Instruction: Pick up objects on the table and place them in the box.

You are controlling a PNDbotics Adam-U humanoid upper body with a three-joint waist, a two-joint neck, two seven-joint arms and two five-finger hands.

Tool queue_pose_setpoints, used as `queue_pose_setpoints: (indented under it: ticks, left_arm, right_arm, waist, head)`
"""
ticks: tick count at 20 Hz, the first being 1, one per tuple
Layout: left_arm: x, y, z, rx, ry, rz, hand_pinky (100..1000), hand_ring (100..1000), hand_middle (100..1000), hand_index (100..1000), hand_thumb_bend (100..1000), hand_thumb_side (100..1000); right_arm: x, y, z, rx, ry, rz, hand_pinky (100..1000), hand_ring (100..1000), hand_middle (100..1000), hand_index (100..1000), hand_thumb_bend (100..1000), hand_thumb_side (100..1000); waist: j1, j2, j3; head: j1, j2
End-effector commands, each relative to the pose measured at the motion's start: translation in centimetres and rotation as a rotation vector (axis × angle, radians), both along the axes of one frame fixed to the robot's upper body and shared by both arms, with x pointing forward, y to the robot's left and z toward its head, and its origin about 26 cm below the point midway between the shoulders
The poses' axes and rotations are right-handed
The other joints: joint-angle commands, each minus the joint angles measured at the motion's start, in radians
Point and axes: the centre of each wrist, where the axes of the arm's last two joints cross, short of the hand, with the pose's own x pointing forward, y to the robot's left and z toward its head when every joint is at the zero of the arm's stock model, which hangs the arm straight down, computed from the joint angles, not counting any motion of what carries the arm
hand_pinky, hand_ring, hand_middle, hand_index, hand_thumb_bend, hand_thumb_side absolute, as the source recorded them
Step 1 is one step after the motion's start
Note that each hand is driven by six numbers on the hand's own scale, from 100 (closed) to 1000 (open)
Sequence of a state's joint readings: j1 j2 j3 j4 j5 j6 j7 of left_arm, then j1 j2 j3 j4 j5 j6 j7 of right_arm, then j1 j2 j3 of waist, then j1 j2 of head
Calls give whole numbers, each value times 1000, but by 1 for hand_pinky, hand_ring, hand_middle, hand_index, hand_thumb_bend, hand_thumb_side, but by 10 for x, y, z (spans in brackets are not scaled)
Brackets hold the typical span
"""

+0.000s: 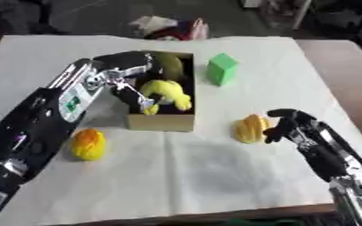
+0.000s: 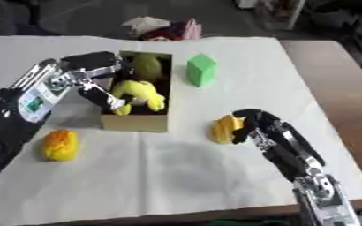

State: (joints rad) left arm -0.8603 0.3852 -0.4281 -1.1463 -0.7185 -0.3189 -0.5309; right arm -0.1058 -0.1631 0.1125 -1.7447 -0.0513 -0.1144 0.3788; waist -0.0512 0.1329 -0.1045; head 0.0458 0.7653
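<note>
The cardboard box [image 1: 162,120] stood open near the middle of the white-covered table [image 1: 215,176], its near wall facing the camera. Inside it a yellow soft toy [image 1: 167,92] lay toward the front, and behind that sat an olive-yellow thing [image 1: 168,64] whose shape could not be made out, half hidden by the box wall and the arm.

The left hand [image 1: 126,81] reached over the box's left wall with its fingers bent down into the box beside the yellow toy; whether they actually gripped the toy could not be told, since the fingers and toy overlapped.

Just right of the box, beyond its far corner, a green block [image 1: 222,69] stood upright on the cloth. Nearer the front right, a yellow-orange ridged object [image 1: 249,128] rested on the table, with the right hand [image 2: 250,126] held in the air above and to the right of it; part of the object was covered by the black fingers. Left of the box, near the left forearm, a yellow-and-orange object [image 1: 88,144] lay alone. The far edge held a blurred heap of coloured cloth [image 1: 172,27].
</note>
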Motion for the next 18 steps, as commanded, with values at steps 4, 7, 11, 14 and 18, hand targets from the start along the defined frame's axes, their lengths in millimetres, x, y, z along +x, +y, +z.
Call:
queue_pose_setpoints:
  ticks: [4, 7, 11, 14, 18]
  left_arm:
    - [-1, 8, 13, 75, -20, -13, 777, 676, 707, 810, 242, 175]
    - [-6, 14, 32, 42, -48, -28, 789, 694, 734, 833, 237, 171]
    - [-24, 26, 68, -8, -100, -68, 809, 731, 774, 878, 263, 163]
    - [-47, 40, 93, -26, -144, -95, 794, 700, 729, 841, 260, 166]
    - [-85, 63, 112, -20, -146, -115, 794, 690, 716, 832, 252, 168]
  right_arm:
    - [1, -1, 6, 0, -23, 6, 735, 523, 394, 775, 100, 620]
    - [1, -2, 6, -1, -23, 1, 735, 523, 394, 775, 100, 620]
    - [1, -3, 6, -4, -23, -7, 735, 523, 394, 775, 100, 619]
    - [1, -5, 6, -8, -24, -15, 735, 524, 394, 775, 100, 618]
    - [1, -9, 7, -17, -29, -34, 735, 524, 394, 775, 100, 617]
  waist:
    - [1, -11, 4]
    - [1, -12, 9]
    - [5, -13, 18]
    - [7, -13, 25]
    - [14, -12, 33]
  head:
    - [-4, 5]
    - [-9, 5]
    - [-17, 5]
    - [-25, 5]
    - [-38, 5]
